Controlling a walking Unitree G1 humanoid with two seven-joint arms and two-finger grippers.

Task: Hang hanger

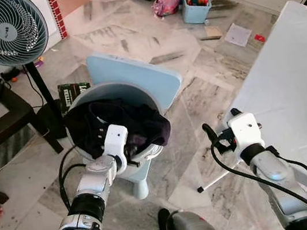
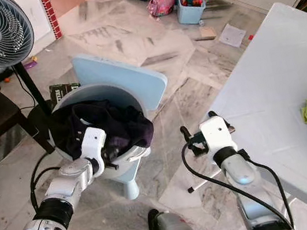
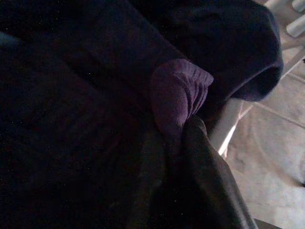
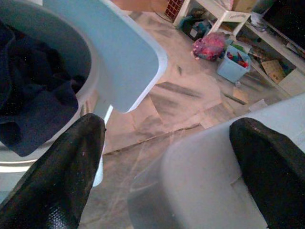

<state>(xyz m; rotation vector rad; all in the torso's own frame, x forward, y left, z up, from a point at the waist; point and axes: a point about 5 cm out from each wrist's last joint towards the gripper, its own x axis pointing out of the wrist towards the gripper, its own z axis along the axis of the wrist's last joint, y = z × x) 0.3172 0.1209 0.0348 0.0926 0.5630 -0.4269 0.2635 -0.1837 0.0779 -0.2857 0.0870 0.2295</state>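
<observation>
My left tool (image 1: 128, 149) is buried in the dark purple clothes (image 1: 117, 123) heaped in the round grey basin (image 1: 132, 92) on the pale blue chair (image 1: 136, 77); I cannot tell whether it is closed. My right tool (image 4: 167, 157) hangs open at the near corner of the white table (image 1: 295, 87), right of the chair.

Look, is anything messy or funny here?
Yes. A basin sits on a small blue chair, stuffed with dark clothes spilling over its rim. The left gripper is buried in them. Toys and papers litter the floor beyond.
</observation>
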